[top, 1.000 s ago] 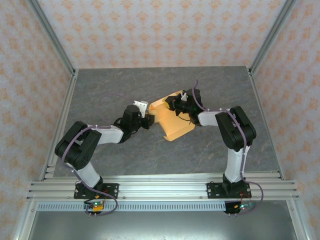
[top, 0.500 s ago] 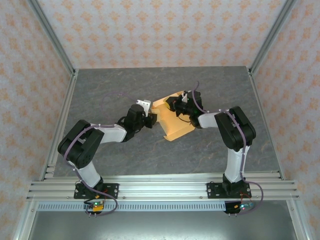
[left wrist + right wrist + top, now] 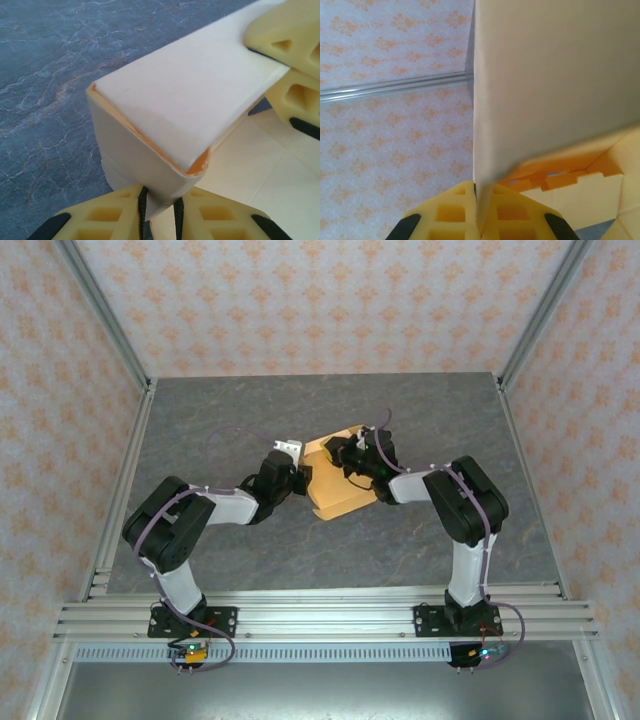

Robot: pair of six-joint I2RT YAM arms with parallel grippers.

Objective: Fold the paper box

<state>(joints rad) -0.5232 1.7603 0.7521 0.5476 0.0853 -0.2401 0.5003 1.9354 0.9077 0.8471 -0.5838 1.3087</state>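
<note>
The paper box [image 3: 343, 490], tan-orange cardboard, lies partly folded on the grey table's middle, between the two arms. My left gripper [image 3: 304, 478] meets it from the left. In the left wrist view its jaws [image 3: 160, 212] stand part open around a bent corner of the box [image 3: 190, 95], where two panels fold over each other. My right gripper [image 3: 346, 453] is at the box's far edge, and its yellow fingers [image 3: 292, 37] pinch a panel. In the right wrist view that gripper [image 3: 479, 207] is shut on a thin upright panel [image 3: 555, 75].
Grey marbled tabletop [image 3: 220, 420] stretches round the box. Aluminium frame posts [image 3: 105, 315] and patterned walls [image 3: 330, 300] enclose the table. A slotted metal rail [image 3: 320, 615] carries both arm bases along the near edge.
The left gripper has pushed forward onto the box's left corner and narrowed on it. The box and the right gripper have shifted a little to the left.
</note>
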